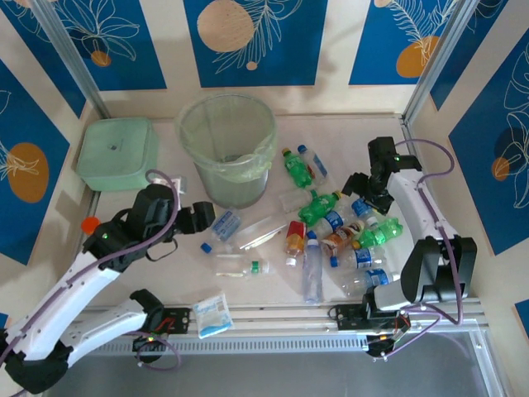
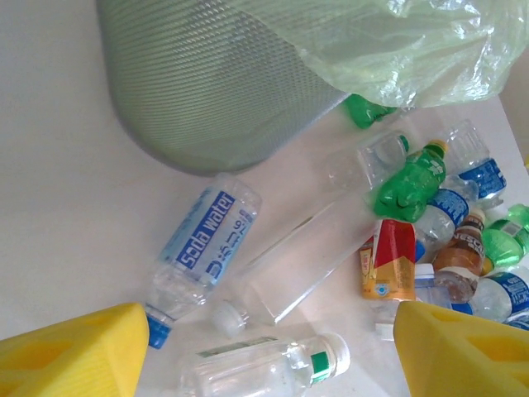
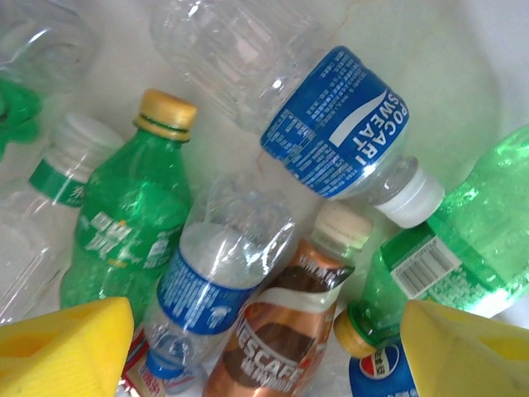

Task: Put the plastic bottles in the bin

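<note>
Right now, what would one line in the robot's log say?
left jaws: open near soda water bottle | right jaws: open over Nescafe bottle | bottles: many on table beside bin

The round pale-green bin (image 1: 227, 149) stands far centre, a square lidded box (image 1: 117, 151) to its left. The plastic bottles (image 1: 331, 223) lie right of it and nearer (most bunched at the right). The left gripper (image 1: 207, 217) is just beside a clear blue-labelled bottle (image 1: 223, 225); the right gripper (image 1: 366, 194) is over the right-hand bunch.
</note>
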`<state>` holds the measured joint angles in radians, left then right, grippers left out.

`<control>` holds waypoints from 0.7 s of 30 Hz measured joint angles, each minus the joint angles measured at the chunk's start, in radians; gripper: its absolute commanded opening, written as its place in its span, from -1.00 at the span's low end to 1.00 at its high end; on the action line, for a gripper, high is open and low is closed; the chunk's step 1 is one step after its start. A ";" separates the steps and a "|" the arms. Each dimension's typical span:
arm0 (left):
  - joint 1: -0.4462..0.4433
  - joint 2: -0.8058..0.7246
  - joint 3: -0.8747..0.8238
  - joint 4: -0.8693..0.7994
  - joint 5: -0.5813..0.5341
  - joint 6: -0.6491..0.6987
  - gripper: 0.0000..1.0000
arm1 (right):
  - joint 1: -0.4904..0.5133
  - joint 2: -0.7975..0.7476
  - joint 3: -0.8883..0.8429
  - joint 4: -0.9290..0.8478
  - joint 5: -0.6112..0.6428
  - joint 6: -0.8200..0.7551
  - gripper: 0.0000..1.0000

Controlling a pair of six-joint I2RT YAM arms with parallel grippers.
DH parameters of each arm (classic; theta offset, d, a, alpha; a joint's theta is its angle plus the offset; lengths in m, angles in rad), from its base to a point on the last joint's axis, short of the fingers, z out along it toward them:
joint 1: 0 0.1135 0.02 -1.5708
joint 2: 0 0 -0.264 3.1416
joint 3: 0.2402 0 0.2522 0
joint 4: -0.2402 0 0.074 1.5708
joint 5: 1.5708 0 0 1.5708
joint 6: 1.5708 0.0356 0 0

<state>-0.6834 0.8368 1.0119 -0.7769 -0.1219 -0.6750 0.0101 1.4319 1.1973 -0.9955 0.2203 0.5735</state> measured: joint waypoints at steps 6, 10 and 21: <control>-0.016 0.031 -0.020 0.034 0.002 0.003 0.52 | -0.083 0.069 -0.018 0.076 -0.039 -0.032 0.66; -0.016 0.032 -0.056 0.037 -0.002 0.003 0.53 | -0.105 0.185 -0.016 0.127 -0.046 -0.055 0.66; -0.016 0.068 -0.062 0.068 0.018 0.003 0.46 | -0.105 0.307 0.003 0.201 -0.045 -0.081 0.64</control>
<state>-0.6994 0.9047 0.9501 -0.7094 -0.1036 -0.6724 -0.0948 1.7386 1.2007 -0.7948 0.1757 0.4927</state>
